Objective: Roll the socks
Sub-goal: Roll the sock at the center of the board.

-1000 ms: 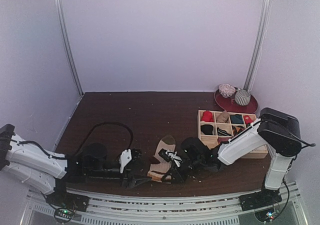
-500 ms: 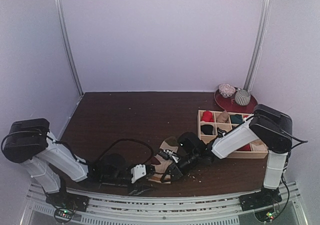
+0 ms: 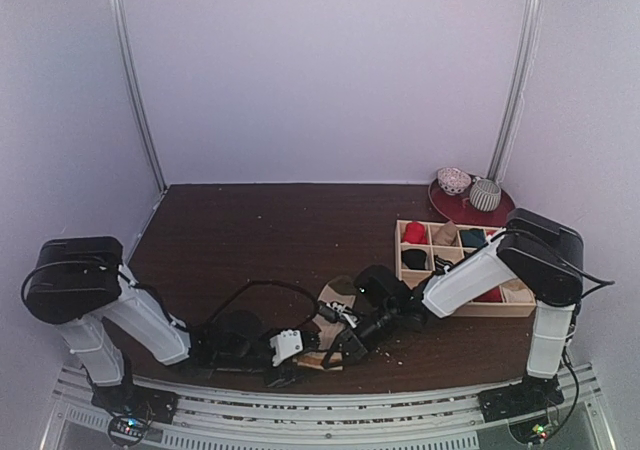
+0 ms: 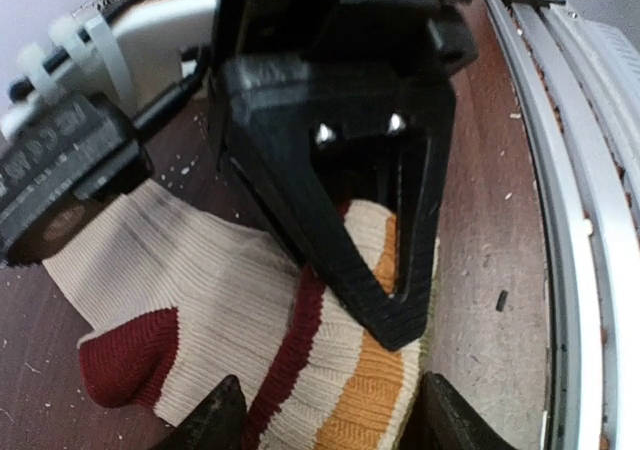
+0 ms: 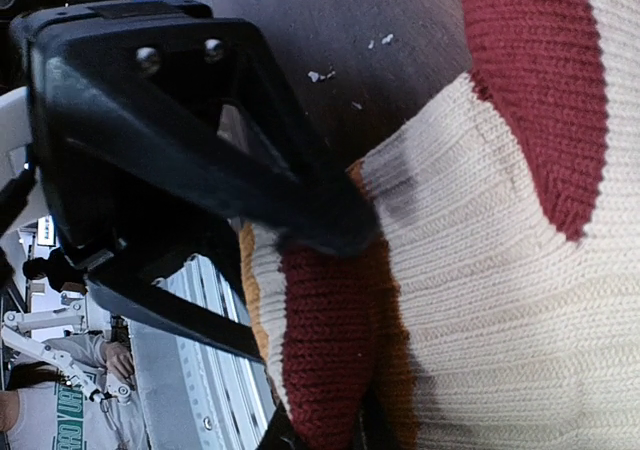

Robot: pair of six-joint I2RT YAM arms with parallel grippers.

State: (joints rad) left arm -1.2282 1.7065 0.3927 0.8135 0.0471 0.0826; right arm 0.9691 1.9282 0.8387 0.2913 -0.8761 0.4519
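The long tan sock [image 3: 331, 298] lies near the table's front edge, its olive-brown toe [image 5: 540, 90] pointing away from me. In the left wrist view the sock's [image 4: 200, 280] cuff shows maroon and orange stripes. My right gripper [image 5: 325, 440] is shut on a raised fold of the maroon cuff stripe. It shows from the left wrist as a black wedge [image 4: 392, 320] pressed onto the cuff. My left gripper [image 4: 335, 425] is open, one fingertip [image 4: 222, 418] on the cuff and the other at the cuff's edge. From above, the two grippers [image 3: 303, 353] [image 3: 337, 344] meet at the cuff.
A wooden compartment box [image 3: 463, 282] with small rolled bundles stands at the right. Behind it, a red plate [image 3: 450, 210] carries a patterned bowl and a striped pot. A metal rail [image 4: 575, 230] runs along the table's near edge, close beside the cuff. The left arm's cable [image 3: 255, 288] loops over the table.
My left arm has moved a little further in, its open gripper still at the sock's cuff. The right gripper has kept its hold and shifted slightly.
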